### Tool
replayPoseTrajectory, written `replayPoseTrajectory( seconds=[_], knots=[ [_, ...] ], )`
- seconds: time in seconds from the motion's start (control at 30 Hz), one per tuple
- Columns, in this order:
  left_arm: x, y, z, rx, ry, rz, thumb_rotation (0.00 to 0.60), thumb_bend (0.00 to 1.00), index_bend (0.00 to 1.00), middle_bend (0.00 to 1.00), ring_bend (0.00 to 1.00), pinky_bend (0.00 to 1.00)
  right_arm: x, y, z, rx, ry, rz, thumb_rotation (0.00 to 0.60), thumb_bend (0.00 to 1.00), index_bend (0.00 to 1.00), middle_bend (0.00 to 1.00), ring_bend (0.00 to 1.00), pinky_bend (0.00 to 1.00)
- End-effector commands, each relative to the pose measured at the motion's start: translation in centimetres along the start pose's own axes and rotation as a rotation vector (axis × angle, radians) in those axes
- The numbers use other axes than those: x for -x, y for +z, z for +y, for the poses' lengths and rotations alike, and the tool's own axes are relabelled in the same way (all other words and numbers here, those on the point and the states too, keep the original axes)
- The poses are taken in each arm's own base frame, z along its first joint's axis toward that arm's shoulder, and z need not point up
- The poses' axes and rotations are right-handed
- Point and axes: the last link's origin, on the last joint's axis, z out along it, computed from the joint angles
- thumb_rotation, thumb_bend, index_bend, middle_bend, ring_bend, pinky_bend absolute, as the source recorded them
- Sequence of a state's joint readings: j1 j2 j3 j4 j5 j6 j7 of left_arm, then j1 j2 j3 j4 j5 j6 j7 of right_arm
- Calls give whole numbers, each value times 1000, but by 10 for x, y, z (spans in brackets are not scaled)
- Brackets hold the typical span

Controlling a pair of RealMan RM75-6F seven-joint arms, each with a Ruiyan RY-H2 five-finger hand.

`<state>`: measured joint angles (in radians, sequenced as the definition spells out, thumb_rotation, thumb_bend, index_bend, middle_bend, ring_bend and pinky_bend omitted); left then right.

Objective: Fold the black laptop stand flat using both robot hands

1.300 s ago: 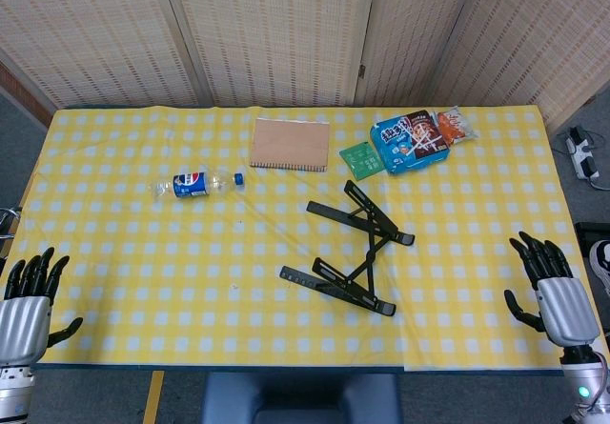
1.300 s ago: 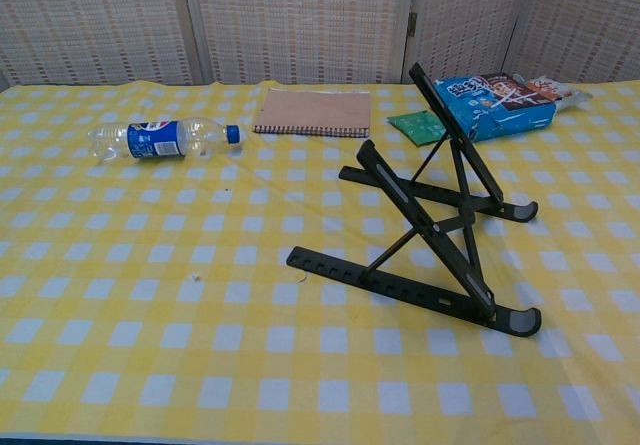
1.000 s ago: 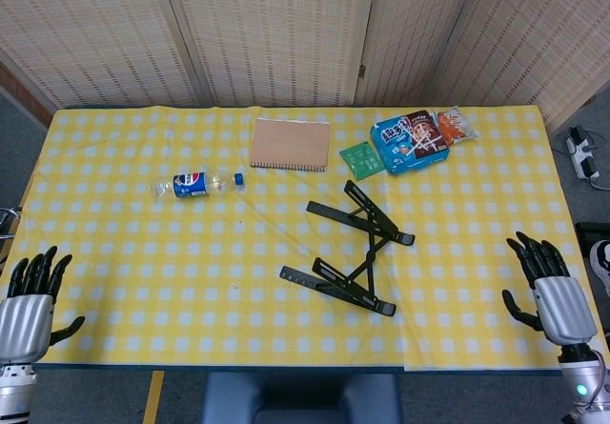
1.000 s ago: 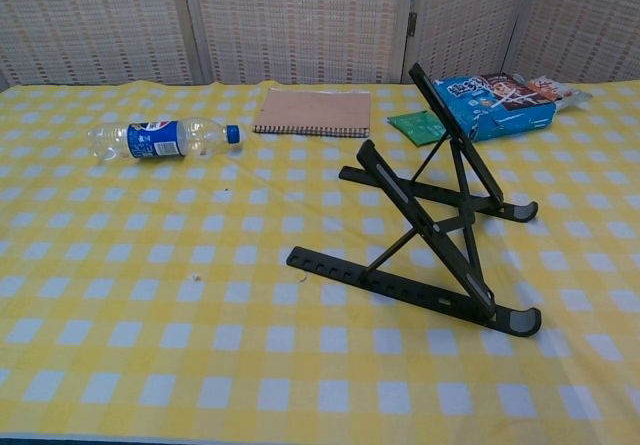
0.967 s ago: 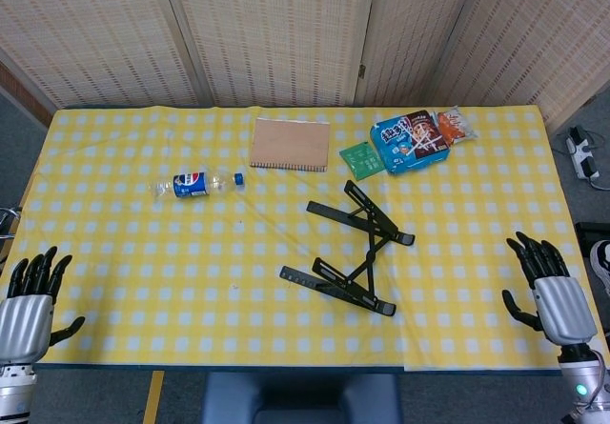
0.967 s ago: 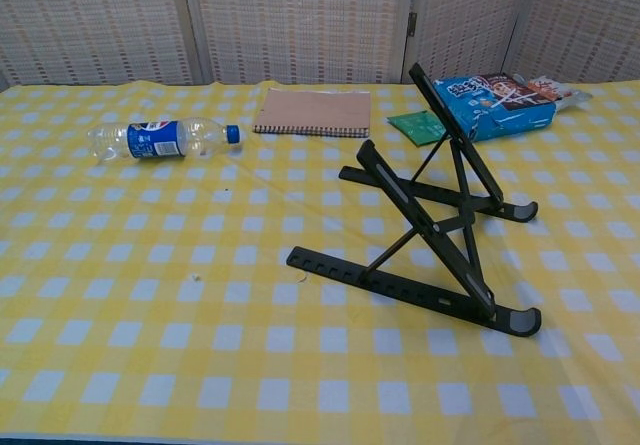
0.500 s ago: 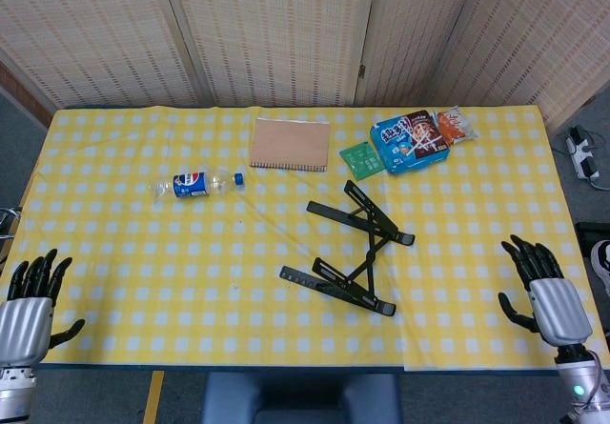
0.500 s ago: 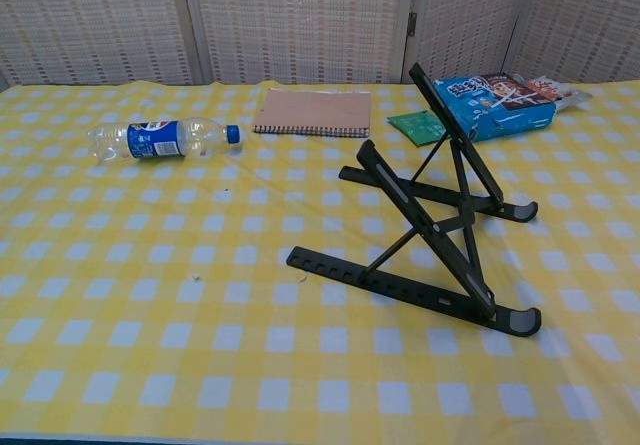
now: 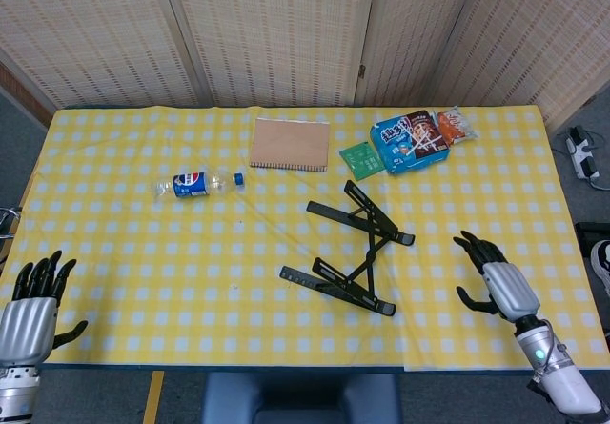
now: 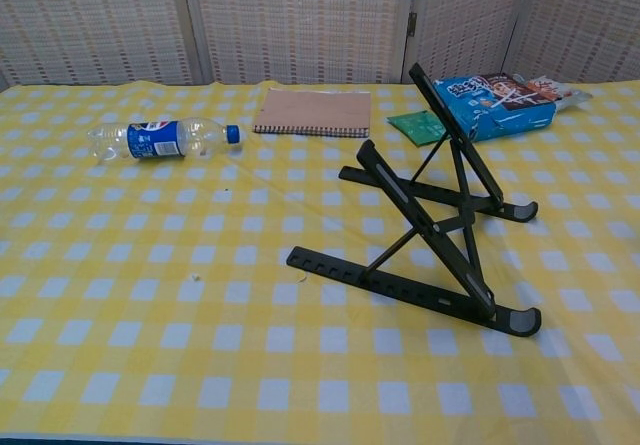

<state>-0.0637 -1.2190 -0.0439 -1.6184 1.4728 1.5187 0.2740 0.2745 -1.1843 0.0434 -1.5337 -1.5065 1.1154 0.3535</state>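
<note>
Your black laptop stand (image 9: 355,250) sits unfolded near the middle of the yellow checked tablecloth (image 9: 133,262), a little toward your right side; in the chest view the laptop stand (image 10: 430,220) has its 2 base rails flat on the cloth and its 2 upper arms raised at a slant, crossed by thin struts. Your right hand (image 9: 498,286) hovers over the cloth to the right of the stand, apart from it, with its fingers spread and nothing in them. Your left hand (image 9: 27,312) is at the near left corner of the table, well apart from the stand, fingers also spread and holding nothing. Neither hand shows in the chest view. Beyond the stand, at the far edge, a brown spiral notebook (image 9: 291,144) lies flat; to its right is a small green packet (image 9: 360,159), then a blue snack bag (image 9: 410,141) and an orange snack packet (image 9: 454,125) just beside it. A plastic bottle with a blue label (image 9: 198,184) lies on its side to the left of the stand, cap pointing right.
</note>
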Motion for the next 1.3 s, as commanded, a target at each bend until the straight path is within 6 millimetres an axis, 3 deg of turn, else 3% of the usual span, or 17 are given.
replayPoseTrajectory(
  seconds=[0.03,0.1,0.2,0.3,0.37,0.5,0.97,1.3],
  knots=[
    [0,0,-1,-1,0,2,600,165,149,32,0,0,4,28,-18,-40,138,-73,600,450,0,0,35,0],
    [-1,-1,-1,1,0,3,600,164,151,33,0,0,4,38,-29,-52,239,-110,600,495,0,0,28,0],
    [-1,-2,-2,0,-3,6,600,164,151,32,0,0,0,54,-40,-52,357,-143,598,650,0,0,10,0],
    [-1,-3,-3,-2,-6,6,600,164,151,32,0,0,-5,69,-44,-45,415,-155,513,749,0,0,0,0],
    [-1,-3,-3,-4,-6,5,600,165,151,32,0,0,-7,75,-44,-39,428,-153,447,755,0,0,0,0],
    [0,-4,-4,-5,-9,5,600,164,151,33,0,0,-9,97,-46,-15,463,-165,403,759,0,0,1,0],
    [1,-5,-6,-9,-7,-1,600,165,151,33,0,0,10,145,-49,57,490,-253,396,758,0,0,15,0],
    [0,-4,-7,-7,-8,-1,600,164,152,33,0,0,23,161,-54,61,501,-296,394,759,0,36,31,0]
  ],
)
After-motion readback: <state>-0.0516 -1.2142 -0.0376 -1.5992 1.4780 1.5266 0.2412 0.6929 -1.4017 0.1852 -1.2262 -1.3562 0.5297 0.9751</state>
